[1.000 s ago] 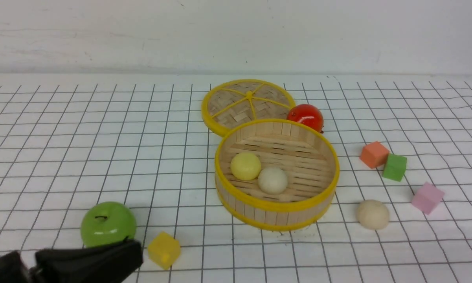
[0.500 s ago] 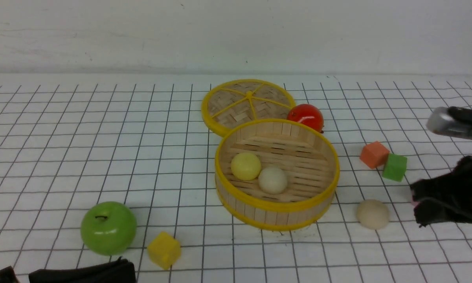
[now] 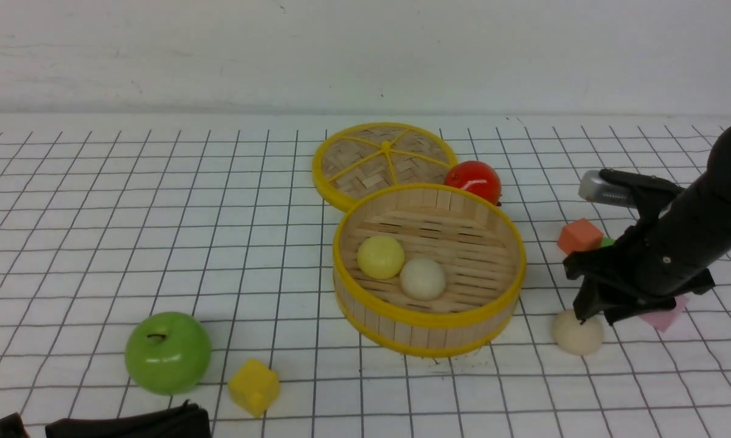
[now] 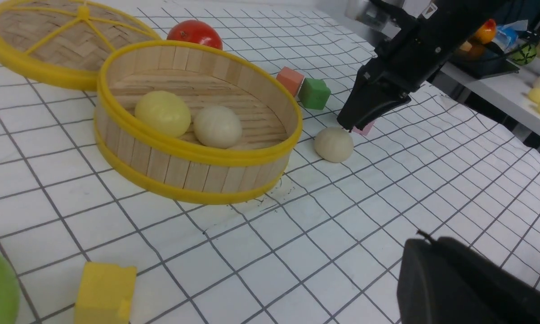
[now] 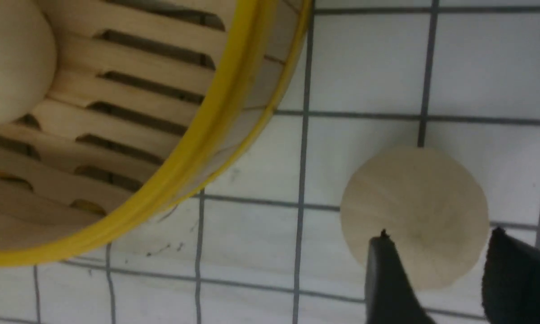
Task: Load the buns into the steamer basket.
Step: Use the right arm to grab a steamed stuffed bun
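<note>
The steamer basket (image 3: 429, 319) stands mid-table and holds the pale yellow bun (image 3: 380, 257) and a cream bun (image 3: 422, 278). The second cream bun (image 3: 577, 332) lies on the table to the right of the basket. My right gripper (image 3: 593, 315) is open and hangs just above this bun. In the right wrist view its tips (image 5: 440, 236) straddle part of the bun (image 5: 413, 211), next to the basket rim (image 5: 225, 148). My left gripper (image 3: 201, 420) is shut and empty at the table's near left edge. It also shows in the left wrist view (image 4: 420, 245).
The woven lid (image 3: 383, 161) lies behind the basket with a red fruit (image 3: 473, 180) beside it. A green apple (image 3: 168, 353) and a yellow cube (image 3: 254, 387) sit at the front left. An orange cube (image 3: 579, 238) and a pink cube (image 3: 663, 316) lie round the right arm.
My right arm has come in from the right and moved left to above the loose cream bun. My left gripper has hardly moved from the near edge.
</note>
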`<control>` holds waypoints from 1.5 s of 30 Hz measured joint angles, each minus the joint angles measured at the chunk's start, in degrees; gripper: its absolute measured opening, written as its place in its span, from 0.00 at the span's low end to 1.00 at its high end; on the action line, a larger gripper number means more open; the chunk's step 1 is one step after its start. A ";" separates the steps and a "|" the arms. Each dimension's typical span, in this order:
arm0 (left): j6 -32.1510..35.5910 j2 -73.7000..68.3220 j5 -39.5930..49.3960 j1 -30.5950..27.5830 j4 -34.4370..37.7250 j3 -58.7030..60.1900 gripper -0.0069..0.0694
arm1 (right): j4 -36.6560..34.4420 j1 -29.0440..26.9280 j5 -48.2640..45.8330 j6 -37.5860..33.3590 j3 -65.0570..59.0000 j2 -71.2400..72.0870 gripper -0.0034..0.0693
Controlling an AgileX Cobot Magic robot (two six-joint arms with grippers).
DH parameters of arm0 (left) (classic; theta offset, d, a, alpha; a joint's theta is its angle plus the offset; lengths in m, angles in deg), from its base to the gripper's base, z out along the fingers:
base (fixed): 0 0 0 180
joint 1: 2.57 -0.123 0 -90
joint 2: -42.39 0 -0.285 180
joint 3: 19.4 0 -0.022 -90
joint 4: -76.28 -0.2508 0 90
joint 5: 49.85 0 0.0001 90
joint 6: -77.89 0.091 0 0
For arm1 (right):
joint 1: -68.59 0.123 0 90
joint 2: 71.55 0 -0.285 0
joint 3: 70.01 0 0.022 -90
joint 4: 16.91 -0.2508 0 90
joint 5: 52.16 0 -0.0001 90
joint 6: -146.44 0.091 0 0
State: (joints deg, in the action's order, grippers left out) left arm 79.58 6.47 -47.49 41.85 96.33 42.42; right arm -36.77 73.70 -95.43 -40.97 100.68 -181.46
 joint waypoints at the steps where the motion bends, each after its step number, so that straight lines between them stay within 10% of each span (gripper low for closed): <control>1: 0.00 0.00 0.00 0.00 -0.38 0.00 0.07 | 0.54 0.00 0.92 0.56 0.11 -0.28 0.52; 37: -0.06 0.00 -0.05 0.00 -2.70 0.00 0.07 | 10.39 4.08 7.40 10.83 0.13 -4.28 0.52; 45: -0.06 0.00 -0.05 0.00 -2.70 0.00 0.07 | 11.41 4.08 7.16 9.54 0.13 -4.35 0.31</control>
State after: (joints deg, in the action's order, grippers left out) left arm 79.53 6.47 -47.54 41.85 93.63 42.42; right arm -25.37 77.78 -88.27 -31.44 100.81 -185.81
